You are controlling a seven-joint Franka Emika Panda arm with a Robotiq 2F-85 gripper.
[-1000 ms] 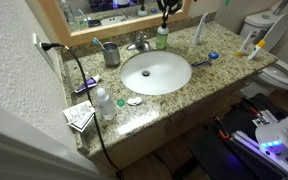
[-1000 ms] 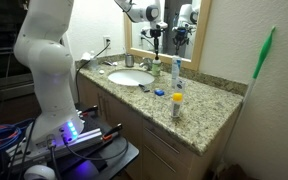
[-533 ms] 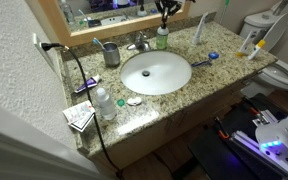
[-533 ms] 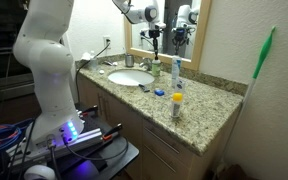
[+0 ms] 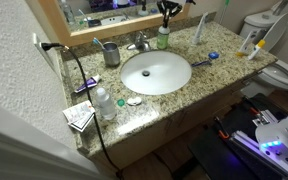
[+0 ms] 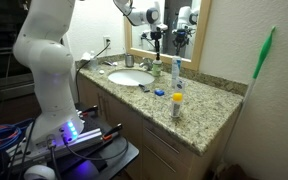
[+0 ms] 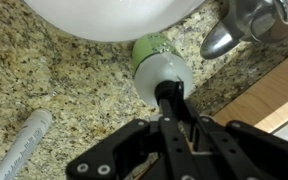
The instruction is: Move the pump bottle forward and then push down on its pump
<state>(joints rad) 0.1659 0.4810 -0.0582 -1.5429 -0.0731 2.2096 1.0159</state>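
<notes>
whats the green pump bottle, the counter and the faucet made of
The pump bottle looks like translucent green plastic with a matte white plastic collar. The countertop seems polished granite or a lookalike: speckled tan, brown and black. The faucet appears chromed metal, mirror-bright with reflections.

Pump bottle (image 6: 155, 67) upright on worktop (image 6: 206, 116), just beyond sink (image 6: 130, 77). Claw (image 6: 156, 38) closed on the bottle's pump top.
</notes>
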